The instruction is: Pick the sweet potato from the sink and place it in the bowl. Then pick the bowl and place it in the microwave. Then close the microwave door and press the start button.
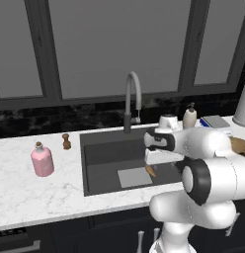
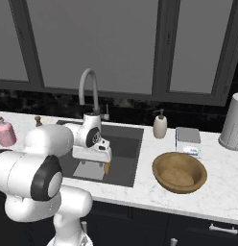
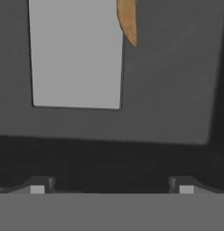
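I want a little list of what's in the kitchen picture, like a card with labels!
pincer: open, empty, above the sink floor
sweet potato: lying in the sink, beside the light grey plate, not held
sink: dark basin with a curved faucet behind it
bowl: wooden, empty, on the counter right of the sink
other things: pink bottle, soap dispenser

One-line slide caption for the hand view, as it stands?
Open gripper above the dark sink, sweet potato lying ahead beside the grey plate.
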Motion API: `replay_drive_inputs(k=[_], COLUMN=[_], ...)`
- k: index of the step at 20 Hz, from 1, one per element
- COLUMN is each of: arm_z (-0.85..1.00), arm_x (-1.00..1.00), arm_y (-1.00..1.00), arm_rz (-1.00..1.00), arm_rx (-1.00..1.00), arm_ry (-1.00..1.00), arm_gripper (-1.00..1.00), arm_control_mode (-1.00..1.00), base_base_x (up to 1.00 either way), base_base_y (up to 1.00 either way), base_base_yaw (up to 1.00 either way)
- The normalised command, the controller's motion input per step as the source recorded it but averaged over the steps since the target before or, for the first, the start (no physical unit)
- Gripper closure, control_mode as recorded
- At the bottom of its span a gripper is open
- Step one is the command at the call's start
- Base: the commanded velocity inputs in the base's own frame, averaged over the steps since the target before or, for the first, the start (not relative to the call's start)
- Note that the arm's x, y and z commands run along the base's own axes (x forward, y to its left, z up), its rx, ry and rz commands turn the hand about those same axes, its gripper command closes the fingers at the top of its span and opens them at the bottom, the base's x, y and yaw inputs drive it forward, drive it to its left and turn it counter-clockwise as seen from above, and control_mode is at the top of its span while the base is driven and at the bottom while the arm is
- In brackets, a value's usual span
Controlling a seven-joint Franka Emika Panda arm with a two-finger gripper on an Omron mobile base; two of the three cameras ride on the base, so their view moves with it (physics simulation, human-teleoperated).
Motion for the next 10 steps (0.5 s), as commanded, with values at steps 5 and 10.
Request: replay_drive_inputs(k=[5,10], arm_z=[-0.41,-0.29], arm_x=[0.08,0.28], arm_y=[-0.01,0.00], arm_rz=[0.00,-0.01], arm_rx=[0.00,0.00], arm_ry=[0.06,0.07], arm_gripper=[-1.00,-1.00], arm_control_mode=[-1.00,-1.00], base_base_x=[0.00,0.00], base_base_y=[0.00,0.00], base_base_yaw=[0.00,0.00])
